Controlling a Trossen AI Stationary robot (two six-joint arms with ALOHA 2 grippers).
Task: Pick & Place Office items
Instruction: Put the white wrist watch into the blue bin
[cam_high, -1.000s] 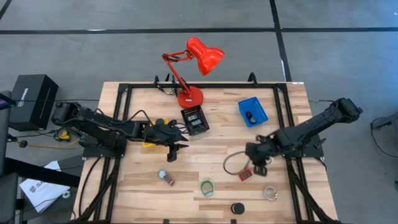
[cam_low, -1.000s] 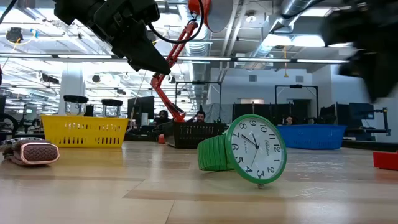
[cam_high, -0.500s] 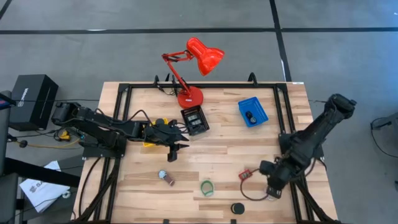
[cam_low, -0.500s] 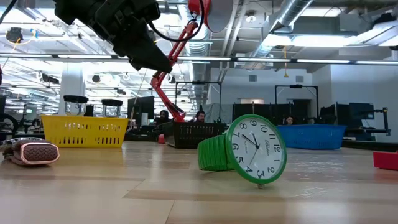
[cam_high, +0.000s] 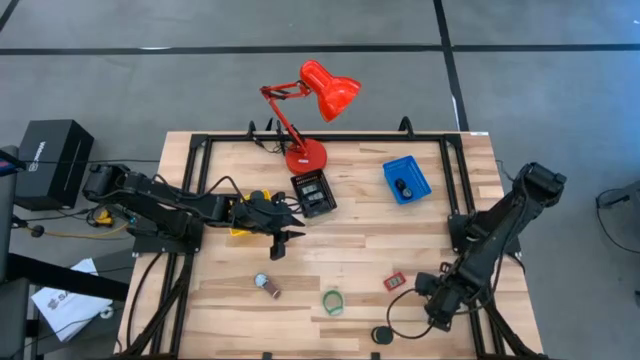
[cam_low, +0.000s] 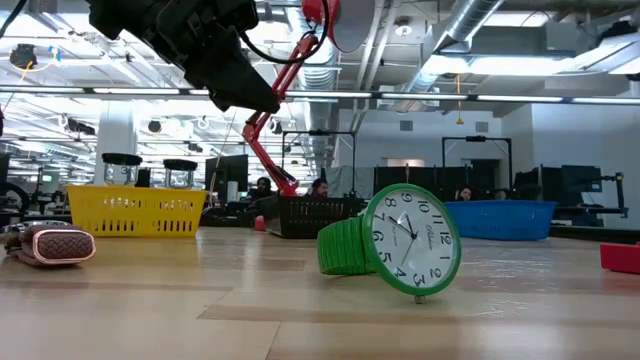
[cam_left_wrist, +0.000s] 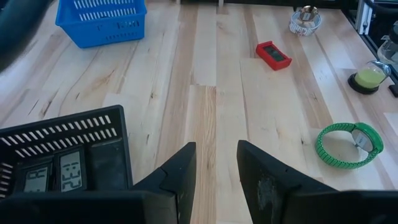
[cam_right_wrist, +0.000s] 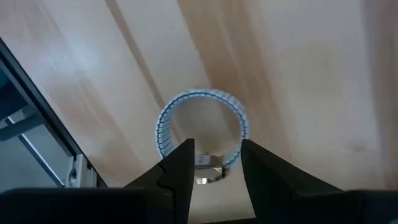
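The right gripper (cam_right_wrist: 216, 177) has swung nearer, part-open, empty; only the wrist views show the clear ring (cam_right_wrist: 200, 129).

My left arm reaches in from the left edge of the counter (cam_high: 350, 245), stretched low toward its middle. My left hand (cam_high: 284, 236) points toward the centre, and its two dark fingers (cam_left_wrist: 177, 180) stand parallel with a narrow gap between them, holding nothing. In the low view this hand (cam_low: 245, 95) hangs high above the counter, tilted downward. My right arm comes in from the right side, folded at the elbow, its forearm running down toward the near right corner. My right hand (cam_high: 437, 312) points steeply down there, fingers (cam_right_wrist: 176, 171) parted with a gap between them, closed on nothing.
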